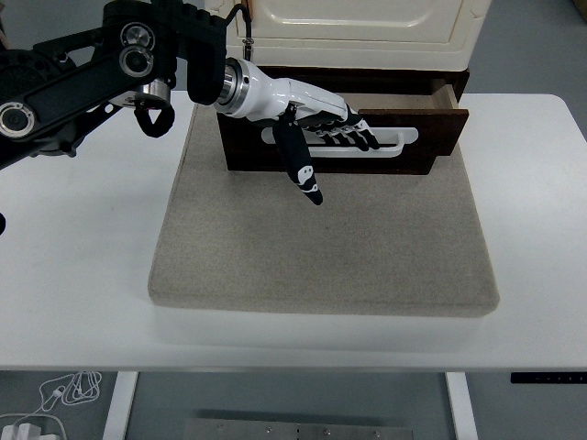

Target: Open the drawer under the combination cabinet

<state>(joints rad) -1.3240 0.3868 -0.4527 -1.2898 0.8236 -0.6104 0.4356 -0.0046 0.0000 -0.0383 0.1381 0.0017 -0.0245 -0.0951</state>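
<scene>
dark brown wood: your drawer [367, 147], set under the cream combination cabinet [353, 23] at the far middle of the white table [73, 275]. you see it pulled partway out toward you, its front face standing clear of the dark frame, with the right side wall showing at the far right corner. the front carries a long white slotted handle [390, 145] running side to side.

beige felt-like mat [321, 238]: lies flat on the table, and the drawer front overhangs its far edge.

your left hand [307, 115], white shell with black fingers: reaches in from the upper left on a black arm with silver joints. its four fingers [353, 136] are open over the slot of the handle, not yet hooked on it; the thumb hangs free, pointing down and toward you over the mat.

your right hand does not appear in the head view.

writing: you can read no brand, label or print on the cabinet, drawer or mat. only small white marks show on the thumb, too small to make out.

white cable [55, 394]: coiled on the floor below the table's near left corner.
</scene>
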